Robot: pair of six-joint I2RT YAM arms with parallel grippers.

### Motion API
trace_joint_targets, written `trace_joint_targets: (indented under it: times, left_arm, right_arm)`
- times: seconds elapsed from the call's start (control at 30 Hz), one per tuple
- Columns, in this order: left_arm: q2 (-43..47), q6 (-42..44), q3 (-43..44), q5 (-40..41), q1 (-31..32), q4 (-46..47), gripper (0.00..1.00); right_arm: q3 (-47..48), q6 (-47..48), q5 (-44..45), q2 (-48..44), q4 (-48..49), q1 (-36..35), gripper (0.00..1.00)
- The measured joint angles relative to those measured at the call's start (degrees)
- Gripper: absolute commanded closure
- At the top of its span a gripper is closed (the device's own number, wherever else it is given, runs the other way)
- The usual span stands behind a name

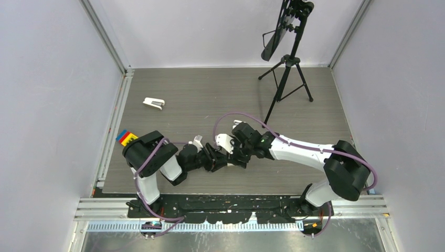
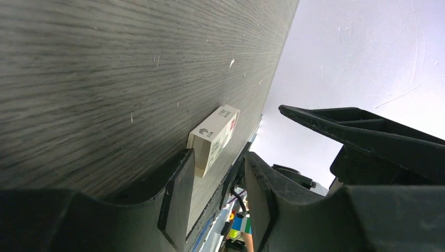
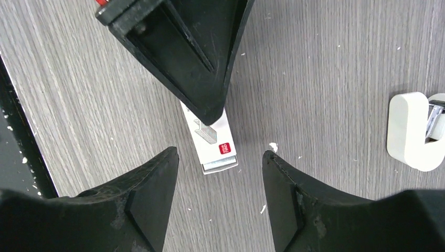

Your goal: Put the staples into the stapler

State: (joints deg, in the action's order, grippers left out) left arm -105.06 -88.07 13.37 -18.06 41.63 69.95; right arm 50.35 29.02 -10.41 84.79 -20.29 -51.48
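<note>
The staples box (image 3: 212, 139) lies flat on the surface (image 3: 325, 63) between the two hands, its grey tray peeking out. The left hand (image 2: 219, 157) and right hand (image 3: 219, 153) both stand parted, gripping nothing. The stapler (image 1: 154, 102) sits well apart, far left.
</note>
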Motion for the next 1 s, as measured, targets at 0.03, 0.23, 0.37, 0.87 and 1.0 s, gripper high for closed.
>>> trace_joint_targets:
  times: [0.03,0.23,0.37,0.87,1.0]
  left_arm:
    - [0.2,0.1,0.0,0.0,0.0,-0.4,0.59]
    - [2.0,1.1,0.0,0.0,0.0,-3.0,0.61]
    - [3.3,1.8,0.0,0.0,0.0,-4.7,0.61]
    - [3.9,3.0,0.5,0.0,0.0,-6.7,0.61]
    - [3.9,3.0,0.5,0.0,0.0,-6.9,0.61]
  right_arm:
    - [0.0,0.3,0.0,0.0,-0.4,0.2,0.36]
    - [0.0,1.3,0.0,0.1,-0.8,1.1,0.37]
    - [0.0,1.6,0.0,1.8,-0.7,1.5,0.38]
    - [1.1,2.3,-1.0,7.7,-0.4,1.5,0.47]
    - [1.2,2.2,-1.6,8.4,-0.3,1.5,0.50]
